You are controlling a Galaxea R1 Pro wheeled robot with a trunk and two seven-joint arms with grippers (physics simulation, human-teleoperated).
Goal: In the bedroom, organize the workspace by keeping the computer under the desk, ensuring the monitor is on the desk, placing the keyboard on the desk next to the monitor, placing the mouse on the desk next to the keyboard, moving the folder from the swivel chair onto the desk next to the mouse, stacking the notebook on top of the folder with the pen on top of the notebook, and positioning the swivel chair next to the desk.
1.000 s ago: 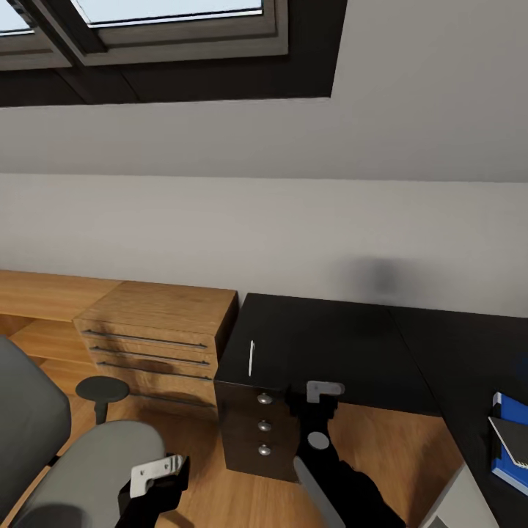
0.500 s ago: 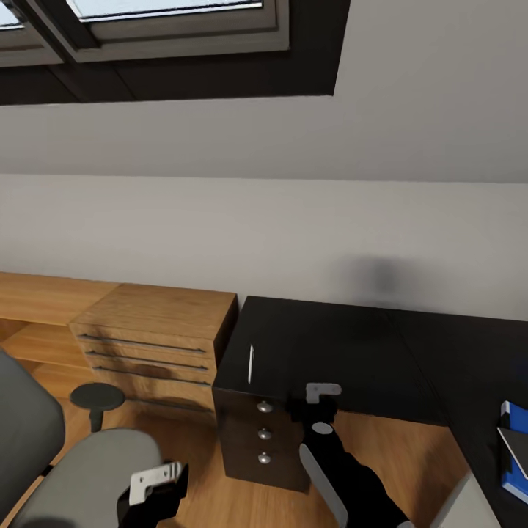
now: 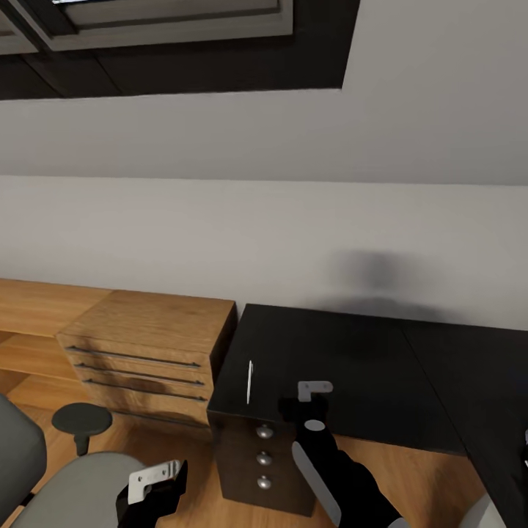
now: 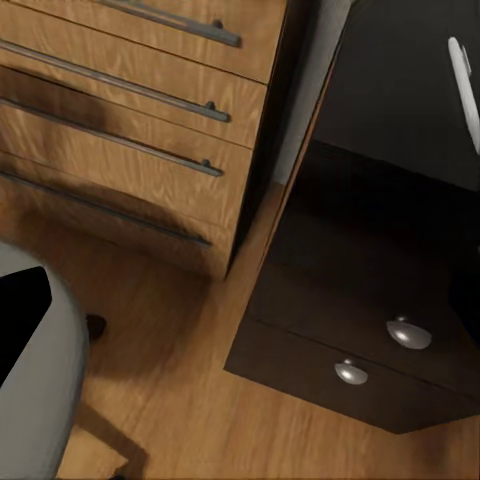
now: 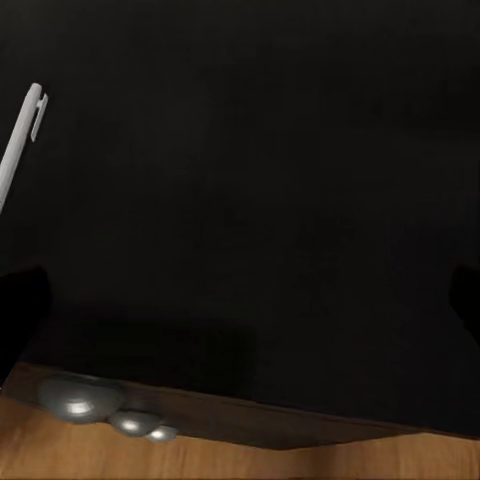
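Note:
A slim white pen (image 3: pixel 250 381) lies near the left end of the black desk (image 3: pixel 345 352), close to its front edge. My right gripper (image 3: pixel 315 390) hovers over that front edge, a short way to the right of the pen, open with nothing between its fingers. The right wrist view has the pen (image 5: pixel 20 140) off to one side on the desk top (image 5: pixel 260 180). My left gripper (image 3: pixel 155 475) hangs low and open above the floor just right of the grey seat of the swivel chair (image 3: pixel 73 491). The left wrist view catches the pen (image 4: pixel 462 85) too. Monitor, keyboard and mouse are out of view, folder and notebook almost so; part of the computer shows at the bottom right.
A light wooden drawer unit (image 3: pixel 147 334) stands against the desk's left side. Under the desk's left end is a dark drawer block with round knobs (image 3: pixel 264 458). The chair's black armrest (image 3: pixel 81 419) sits between chair and drawers. The floor is wood.
The whole view has shifted, so the camera moved; the blue folder and notebook slid almost out at the right edge. The right gripper now sits closer to the pen.

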